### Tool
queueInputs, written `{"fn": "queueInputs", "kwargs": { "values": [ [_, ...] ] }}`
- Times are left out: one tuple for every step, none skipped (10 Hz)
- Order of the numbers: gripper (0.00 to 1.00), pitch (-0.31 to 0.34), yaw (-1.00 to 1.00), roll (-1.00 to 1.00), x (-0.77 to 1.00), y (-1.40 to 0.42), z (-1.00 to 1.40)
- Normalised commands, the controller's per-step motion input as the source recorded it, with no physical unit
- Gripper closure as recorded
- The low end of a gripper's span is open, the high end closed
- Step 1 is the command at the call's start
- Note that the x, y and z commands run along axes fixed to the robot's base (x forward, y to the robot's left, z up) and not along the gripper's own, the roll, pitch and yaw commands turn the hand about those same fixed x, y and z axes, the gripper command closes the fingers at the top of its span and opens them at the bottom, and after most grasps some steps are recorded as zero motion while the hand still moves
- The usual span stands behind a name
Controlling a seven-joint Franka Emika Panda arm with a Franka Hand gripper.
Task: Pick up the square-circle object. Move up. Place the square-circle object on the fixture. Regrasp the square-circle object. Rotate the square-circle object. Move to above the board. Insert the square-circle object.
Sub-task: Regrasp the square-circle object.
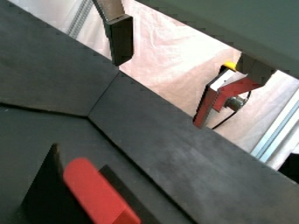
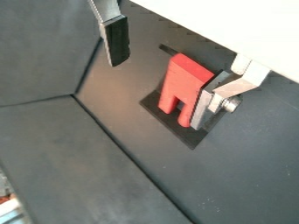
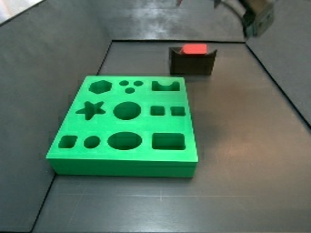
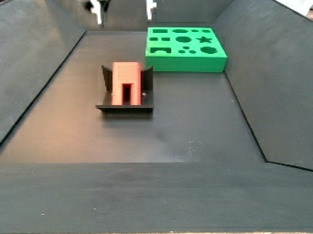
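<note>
Three task items lie below my gripper (image 4: 123,9), listed here by size. Largest is the board (image 3: 125,127), a bright green slab with star, hexagon, round, square and oval cut-outs, flat on the dark floor and well apart from my fingers; in a side view (image 4: 186,47) it sits off to one side of my gripper, near the back of the enclosure. Next is the fixture (image 4: 124,95), a dark block resting on the floor beneath and ahead of my gripper, clear of the board. Smallest is the square-circle object (image 4: 126,82), a red two-legged block standing upright in the fixture; in a side view (image 3: 194,51) only its red top shows above the dark block, and in a wrist view (image 2: 183,81) it stands on its two legs on the fixture, below my fingers and not touching them. My gripper hangs high above the floor, its jaws spread wide with nothing between them. My fingers (image 2: 115,38) are flat silver plates with dark pads; in both wrist views one finger shows fully and the opposite one (image 1: 225,99) shows partly at the frame edge.
</note>
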Motion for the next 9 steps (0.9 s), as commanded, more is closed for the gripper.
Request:
{"fn": "queueInputs", "kwargs": {
  "values": [
    [0.0, 0.018, 0.13, 0.04, 0.06, 0.06, -1.0],
    [0.0, -0.004, 0.13, 0.04, 0.07, 0.06, -1.0],
    [0.0, -0.036, 0.11, 0.06, 0.08, 0.05, -1.0],
    [0.0, -0.055, 0.1, 0.06, 0.09, 0.05, -1.0],
    [0.0, -0.071, 0.07, 0.07, 0.1, 0.04, -1.0],
    [0.0, -0.079, 0.06, 0.07, 0.11, 0.04, -1.0],
    [0.0, -0.079, 0.02, 0.07, 0.1, 0.03, -0.83],
    [0.0, -0.08, 0.01, 0.07, 0.09, 0.02, -0.73],
    [0.0, -0.068, -0.01, 0.07, 0.08, 0.01, -0.53]
  ]
}}
